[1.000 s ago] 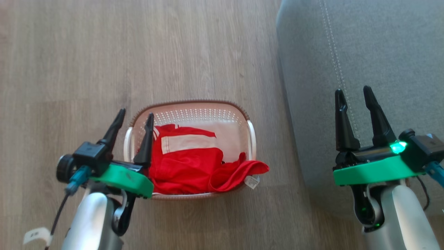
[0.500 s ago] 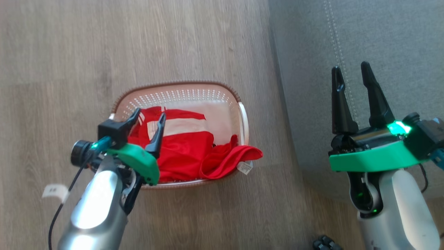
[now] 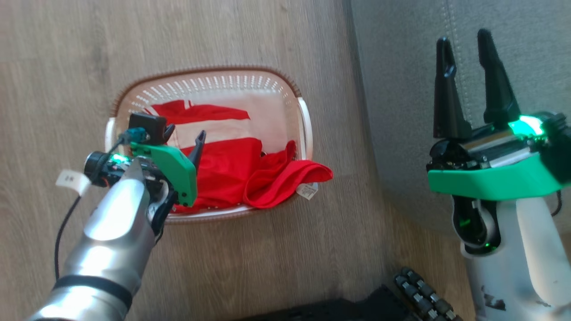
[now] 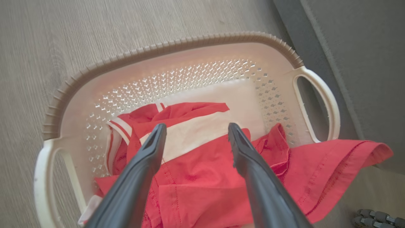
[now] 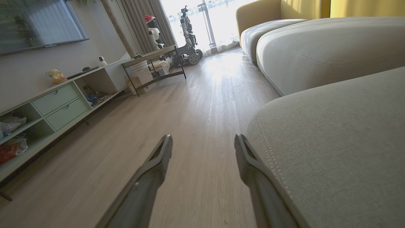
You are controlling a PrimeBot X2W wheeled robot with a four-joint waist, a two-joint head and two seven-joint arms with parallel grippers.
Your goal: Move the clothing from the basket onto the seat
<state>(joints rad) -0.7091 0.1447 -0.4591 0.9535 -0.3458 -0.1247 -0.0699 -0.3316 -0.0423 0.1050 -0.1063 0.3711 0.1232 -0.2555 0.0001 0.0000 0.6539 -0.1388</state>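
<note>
Two grippers up close. The left gripper (image 3: 185, 133) hangs over the clothing (image 3: 223, 165) with its fingers spread and nothing between them. The right gripper (image 3: 464, 40) is spread and empty too, over the edge of the one grey seat (image 3: 401, 89). The clothing is one red heap, can't count the pieces, in the single basket (image 3: 205, 71) on the floor (image 3: 67, 44) beside the seat. One flap with one white tag (image 3: 307, 191) hangs over the rim.

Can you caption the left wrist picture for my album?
Left gripper, jaws open, above red clothing in the basket.
</note>
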